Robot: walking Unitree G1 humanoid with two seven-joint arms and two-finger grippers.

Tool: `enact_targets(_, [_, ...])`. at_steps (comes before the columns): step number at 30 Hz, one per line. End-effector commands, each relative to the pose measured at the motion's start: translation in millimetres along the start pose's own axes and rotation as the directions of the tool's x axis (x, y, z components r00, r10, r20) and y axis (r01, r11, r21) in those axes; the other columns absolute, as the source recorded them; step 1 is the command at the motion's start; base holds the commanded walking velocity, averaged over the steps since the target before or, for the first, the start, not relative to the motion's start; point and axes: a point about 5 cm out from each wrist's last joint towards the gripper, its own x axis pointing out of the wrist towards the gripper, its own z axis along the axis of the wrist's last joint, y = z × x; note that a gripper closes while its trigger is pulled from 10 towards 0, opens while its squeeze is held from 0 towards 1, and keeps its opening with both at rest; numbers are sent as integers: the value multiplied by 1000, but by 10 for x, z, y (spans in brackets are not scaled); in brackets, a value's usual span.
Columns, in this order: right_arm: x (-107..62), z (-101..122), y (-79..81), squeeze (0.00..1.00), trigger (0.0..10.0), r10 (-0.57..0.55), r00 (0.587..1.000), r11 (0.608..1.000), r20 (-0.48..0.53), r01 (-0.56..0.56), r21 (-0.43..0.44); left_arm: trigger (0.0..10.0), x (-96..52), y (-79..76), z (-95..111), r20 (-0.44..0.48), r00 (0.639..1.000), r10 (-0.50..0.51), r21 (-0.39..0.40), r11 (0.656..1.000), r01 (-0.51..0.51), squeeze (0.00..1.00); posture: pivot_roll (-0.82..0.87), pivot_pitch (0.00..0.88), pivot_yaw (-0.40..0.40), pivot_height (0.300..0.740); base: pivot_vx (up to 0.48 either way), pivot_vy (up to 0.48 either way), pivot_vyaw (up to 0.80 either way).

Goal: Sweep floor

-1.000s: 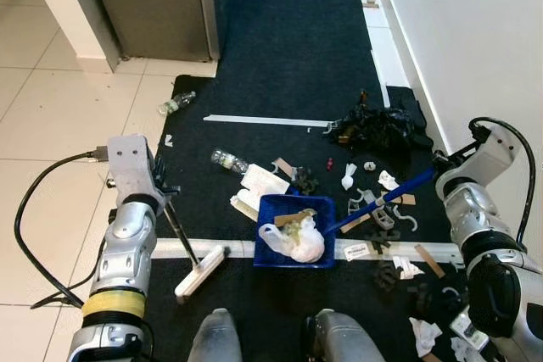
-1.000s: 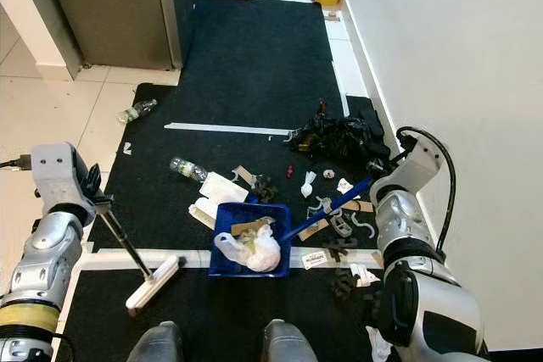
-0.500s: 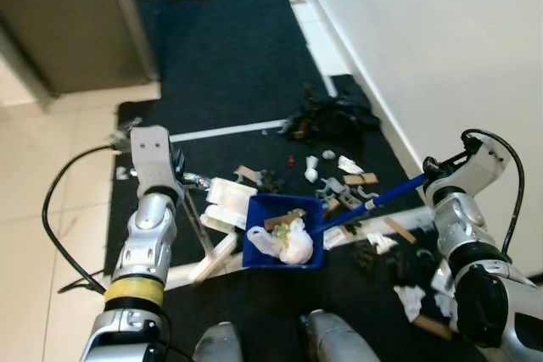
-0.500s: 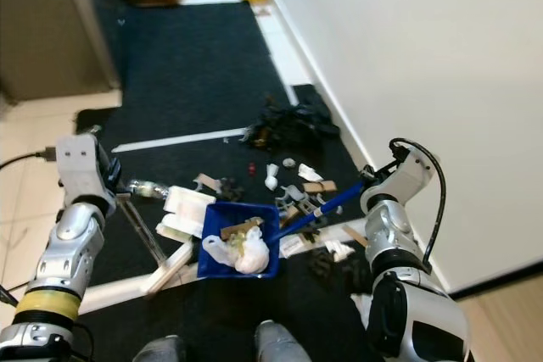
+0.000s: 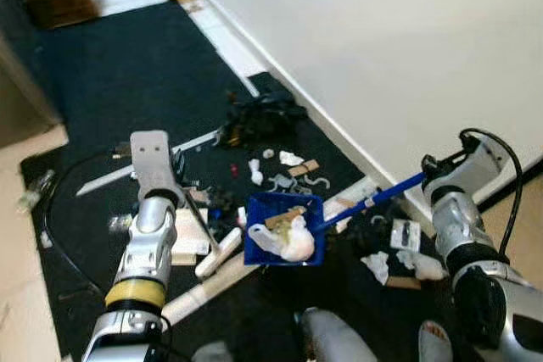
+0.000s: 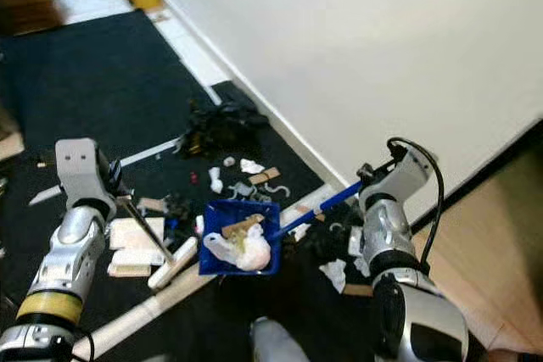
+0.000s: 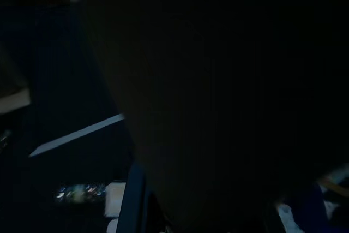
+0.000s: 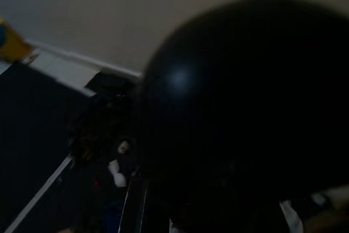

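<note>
home hallway | white wall (image 5: 356, 48) | dark carpet (image 5: 102, 82) | tiled floor (image 5: 17, 294)

Left wrist view nearly black, right wrist view blocked by a blurred dark round shape (image 8: 240, 118), tool fingers unreadable

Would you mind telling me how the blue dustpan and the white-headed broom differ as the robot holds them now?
The blue plastic dustpan has a blue handle that leads to the right gripper; the white-headed broom has a thin dark handle that leads to the left gripper. The dustpan carries a white bag and scraps; the broom's head carries nothing. The dustpan is a square tray, the broom's head a narrow bar. Both sit low over the dark mat, side by side.
</note>
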Motion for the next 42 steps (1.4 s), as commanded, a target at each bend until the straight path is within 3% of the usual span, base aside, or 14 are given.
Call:
enact_targets(1, [24, 114, -8, 0, 10000, -5, 999, 1000, 44, 5, 9, 10000, 21, -56, 68, 45, 999, -13, 5, 1000, 13, 0, 88, 0, -44, 740, 0, 0, -800])
enact_targets(10, [19, 165, -120, 0, 10000, -82, 995, 996, 59, 81, 31, 10000, 32, -47, 62, 51, 999, -15, 4, 1000, 15, 0, 89, 0, -41, 740, 0, 0, -800])
enact_targets(27, [-7, 181, -219, 0, 10000, -124, 989, 992, 74, 123, 22, 10000, 19, -112, 66, 76, 996, -52, 35, 998, 50, 0, 76, 6, -38, 740, 0, 0, -800])
enact_targets(42, [-67, 191, -409, 0, 10000, -189, 978, 982, 90, 188, 14, 10000, 16, -175, 63, 85, 992, -92, 29, 996, 89, 0, 59, 7, -32, 740, 0, 0, -800])
